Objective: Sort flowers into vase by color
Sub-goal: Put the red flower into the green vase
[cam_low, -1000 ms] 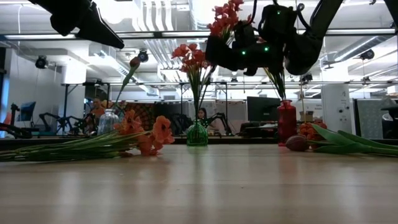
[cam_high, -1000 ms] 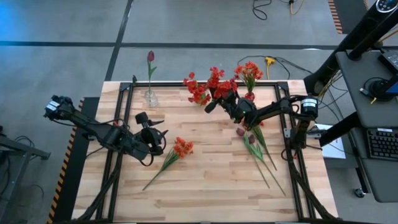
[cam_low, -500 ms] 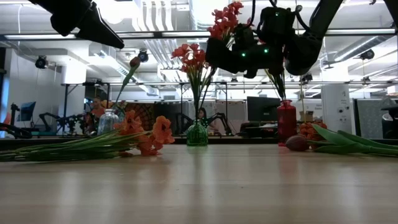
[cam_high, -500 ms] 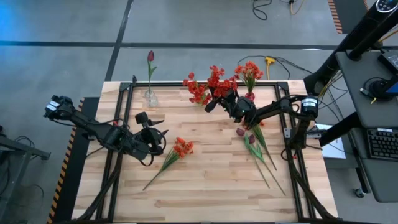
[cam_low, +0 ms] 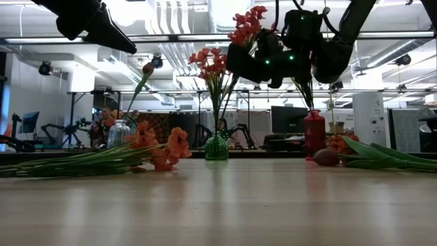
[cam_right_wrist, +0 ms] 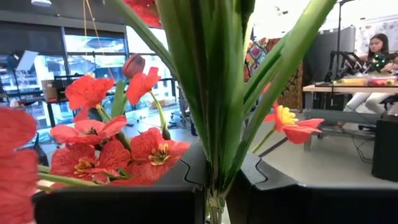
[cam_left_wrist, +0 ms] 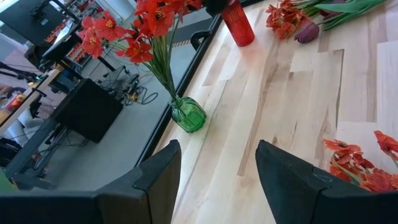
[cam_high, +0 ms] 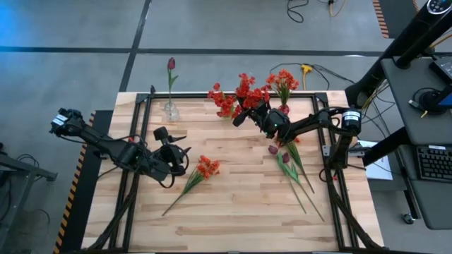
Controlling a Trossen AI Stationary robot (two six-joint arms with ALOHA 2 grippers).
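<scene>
Red flowers pinched by the stems in my right tool, hanging just beside the green vase; left tool idles, spread.

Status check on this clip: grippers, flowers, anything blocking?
Right gripper shut on red flower bunch, held above green vase. Left gripper open, idle beside orange flowers on the table. Nothing blocking.
</scene>
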